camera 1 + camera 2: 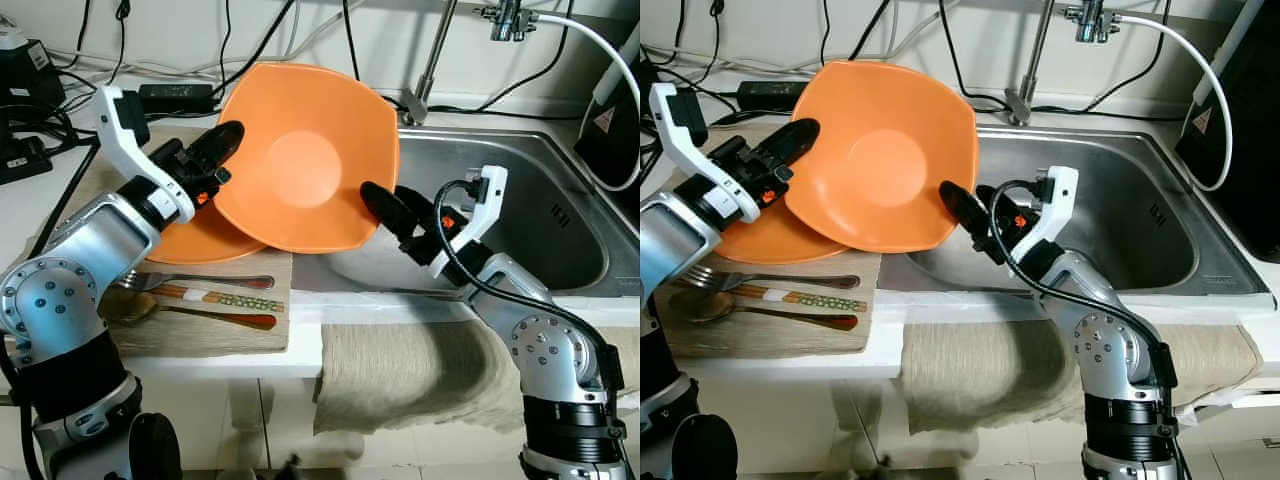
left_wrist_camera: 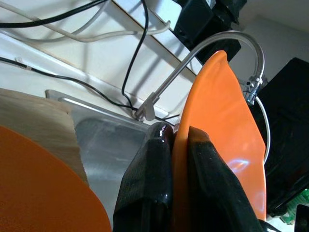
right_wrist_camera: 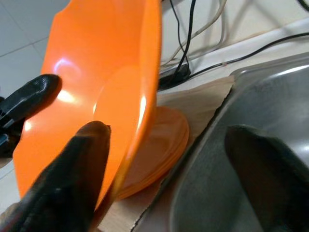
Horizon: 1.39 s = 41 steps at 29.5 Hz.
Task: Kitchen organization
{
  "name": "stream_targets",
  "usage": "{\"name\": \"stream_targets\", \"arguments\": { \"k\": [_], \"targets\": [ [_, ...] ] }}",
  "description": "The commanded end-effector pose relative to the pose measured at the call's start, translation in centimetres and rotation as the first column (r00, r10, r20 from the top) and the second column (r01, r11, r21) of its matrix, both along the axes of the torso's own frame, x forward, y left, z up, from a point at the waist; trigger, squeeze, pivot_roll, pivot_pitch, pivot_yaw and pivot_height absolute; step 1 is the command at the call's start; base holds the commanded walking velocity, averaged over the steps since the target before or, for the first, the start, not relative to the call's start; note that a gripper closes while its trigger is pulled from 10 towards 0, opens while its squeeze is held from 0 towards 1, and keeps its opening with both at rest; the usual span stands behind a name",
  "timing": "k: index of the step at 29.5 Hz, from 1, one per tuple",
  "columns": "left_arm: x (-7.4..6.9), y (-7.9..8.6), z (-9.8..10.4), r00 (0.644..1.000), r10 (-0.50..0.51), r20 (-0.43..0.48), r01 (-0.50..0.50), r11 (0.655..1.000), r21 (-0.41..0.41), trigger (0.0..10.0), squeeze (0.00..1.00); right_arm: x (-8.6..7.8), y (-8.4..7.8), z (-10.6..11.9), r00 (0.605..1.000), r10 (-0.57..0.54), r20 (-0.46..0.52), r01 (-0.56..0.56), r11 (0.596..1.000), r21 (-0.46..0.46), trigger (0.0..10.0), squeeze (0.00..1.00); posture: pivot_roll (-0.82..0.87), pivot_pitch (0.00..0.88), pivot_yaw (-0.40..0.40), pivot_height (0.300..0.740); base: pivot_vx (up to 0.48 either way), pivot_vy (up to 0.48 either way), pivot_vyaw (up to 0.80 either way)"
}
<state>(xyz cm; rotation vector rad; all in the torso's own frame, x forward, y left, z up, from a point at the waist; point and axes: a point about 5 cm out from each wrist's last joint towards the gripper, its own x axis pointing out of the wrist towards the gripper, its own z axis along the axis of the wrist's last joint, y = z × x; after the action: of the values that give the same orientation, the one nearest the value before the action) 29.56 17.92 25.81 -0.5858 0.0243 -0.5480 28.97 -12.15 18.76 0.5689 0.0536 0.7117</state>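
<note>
Tilting on edge above the sink's point(image 1: 560, 215) left rim, the orange bowl point(image 1: 310, 160) is being pinched at its rim by our left pincer point(image 1: 215, 150). Our right pincer point(image 1: 385, 205), spread wide, is seemingly touching its lower edge, beside stacked orange plates point(image 1: 195, 240).

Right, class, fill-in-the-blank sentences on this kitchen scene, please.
1. The left claw pinches the rim of the tilted orange square ____.
2. The open right claw reaches toward it from over the steel ____.
3. Chopsticks and metal spoon lie on the woven ____.

Missing: plate; sink; mat
</note>
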Motion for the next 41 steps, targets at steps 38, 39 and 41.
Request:
{"name": "stream_targets", "arguments": {
  "k": [38, 39, 41],
  "targets": [
    [-0.1, -0.2, 0.9, 0.992, 0.034, 0.121, -0.047, 0.993, 0.107, 10.0, 0.0, 0.1, -0.7, 0.5, 0.998, -0.045, 0.045, 0.044, 0.999, 0.018, 0.0, 0.0, -0.05, 0.0, -0.042, 0.74, 0.0, 0.0, 0.0],
    [-0.1, -0.1, 1.2, 0.991, 0.038, 0.132, -0.051, 0.994, 0.093, 10.0, 0.0, 0.1, -0.8, 0.6, 0.998, -0.052, 0.045, 0.051, 0.999, 0.018, 0.0, 0.0, -0.05, 0.0, -0.043, 0.74, 0.0, 0.0, 0.0],
    [-0.1, 0.1, 1.6, 0.988, 0.049, 0.149, -0.057, 0.997, 0.049, 10.0, 0.25, 0.3, -1.0, 0.7, 0.996, -0.071, 0.045, 0.07, 0.997, 0.016, 0.0, 0.0, -0.05, 0.0, -0.043, 0.74, 0.0, 0.0, 0.0]
  ]
}}
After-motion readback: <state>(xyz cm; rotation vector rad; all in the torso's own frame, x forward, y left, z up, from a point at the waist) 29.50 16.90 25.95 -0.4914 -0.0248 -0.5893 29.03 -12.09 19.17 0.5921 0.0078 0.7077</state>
